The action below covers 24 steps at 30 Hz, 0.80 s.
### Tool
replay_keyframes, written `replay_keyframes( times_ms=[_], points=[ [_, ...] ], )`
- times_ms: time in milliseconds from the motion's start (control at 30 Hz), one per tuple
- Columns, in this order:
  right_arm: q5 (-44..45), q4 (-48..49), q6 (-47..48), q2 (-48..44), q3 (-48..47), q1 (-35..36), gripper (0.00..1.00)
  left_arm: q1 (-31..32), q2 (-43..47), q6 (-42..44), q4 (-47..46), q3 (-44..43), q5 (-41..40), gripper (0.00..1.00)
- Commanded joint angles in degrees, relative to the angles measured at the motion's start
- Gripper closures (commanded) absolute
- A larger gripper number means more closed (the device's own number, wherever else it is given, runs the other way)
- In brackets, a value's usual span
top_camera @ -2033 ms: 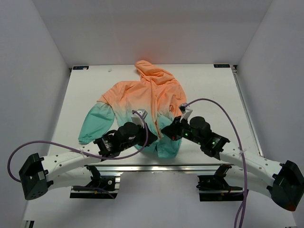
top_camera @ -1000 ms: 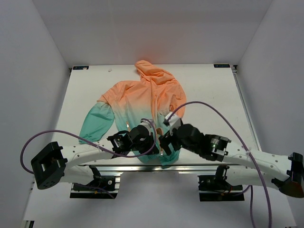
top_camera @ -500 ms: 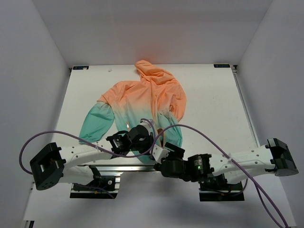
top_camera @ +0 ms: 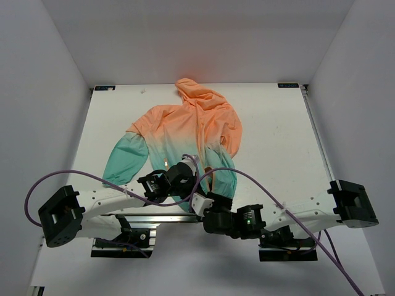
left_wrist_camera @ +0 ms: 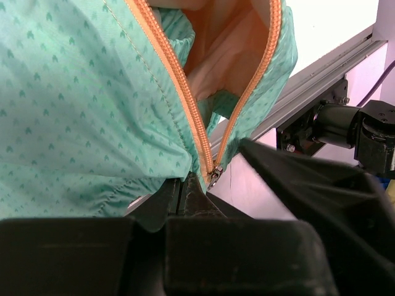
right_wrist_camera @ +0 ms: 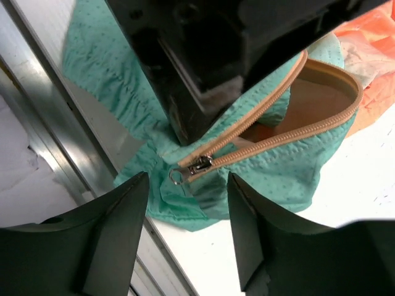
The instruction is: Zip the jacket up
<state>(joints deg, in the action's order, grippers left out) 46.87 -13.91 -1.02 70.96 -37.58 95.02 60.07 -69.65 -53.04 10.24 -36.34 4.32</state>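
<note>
The jacket (top_camera: 185, 132) lies flat, peach hood at the far end and teal hem toward me. Its orange zipper (left_wrist_camera: 179, 80) gapes open above the metal slider (right_wrist_camera: 199, 165), which sits at the bottom of the hem. My left gripper (top_camera: 192, 174) is shut on the teal hem fabric beside the zipper's lower end (left_wrist_camera: 185, 185). In the right wrist view, my right gripper (right_wrist_camera: 188, 180) stands open at the table's near edge. The slider and its ring pull (right_wrist_camera: 176, 177) lie just beyond and between its tips, untouched.
The aluminium rail (right_wrist_camera: 55, 135) of the table's near edge runs right under the hem. White table (top_camera: 278, 135) spreads right of the jacket. The left teal sleeve (top_camera: 123, 160) lies out to the left. Purple cables (top_camera: 74, 179) loop off both arms.
The right arm swung in from the right and down below the hem, turning to face the slider, and its jaws have opened. The left gripper holds the hem as before.
</note>
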Motion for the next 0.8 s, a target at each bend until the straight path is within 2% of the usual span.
replay_keyframes(
  times_ms=[0, 33, 67, 100, 133, 533, 567, 600, 767],
  points=[
    [3.74, 4.77, 0.23, 1.72, -0.21, 0.43, 0.42, 0.04, 1.79, 0.04, -0.22, -0.31, 0.96, 1.00],
    [4.36, 4.60, -0.04, 1.81, -0.30, 0.43, 0.46, 0.04, 1.71, -0.05, -0.22, -0.14, 0.96, 1.00],
    [5.06, 4.51, -0.56, 1.90, -0.21, 0.34, 0.56, 0.04, 1.71, -0.05, -0.39, -0.14, 1.04, 1.00],
    [5.42, 4.42, -1.09, 1.82, -0.21, 0.25, 0.56, 0.04, 1.71, -0.05, -0.40, -0.14, 1.13, 1.00],
    [5.77, 4.07, -1.79, 1.64, -0.30, 0.25, 0.65, 0.04, 1.62, -0.14, -0.31, -0.14, 1.05, 1.00],
    [-2.13, 0.82, -2.67, -1.17, -0.56, -0.63, 0.70, 0.04, 0.74, -0.05, 0.48, -0.84, 0.78, 1.00],
    [-2.66, 0.73, -2.85, -1.52, -0.65, -0.80, 0.73, 0.04, 0.65, 0.04, 0.40, -0.75, 0.78, 1.00],
    [-3.10, 0.38, -3.11, -1.70, -0.65, -0.98, 0.81, 0.04, 0.57, 0.12, 0.22, -0.75, 0.87, 1.00],
    [-4.76, -0.59, -3.03, -2.40, -1.09, -2.12, 0.86, 0.04, 0.65, 0.74, -0.39, -0.49, 1.57, 1.00]
  ],
)
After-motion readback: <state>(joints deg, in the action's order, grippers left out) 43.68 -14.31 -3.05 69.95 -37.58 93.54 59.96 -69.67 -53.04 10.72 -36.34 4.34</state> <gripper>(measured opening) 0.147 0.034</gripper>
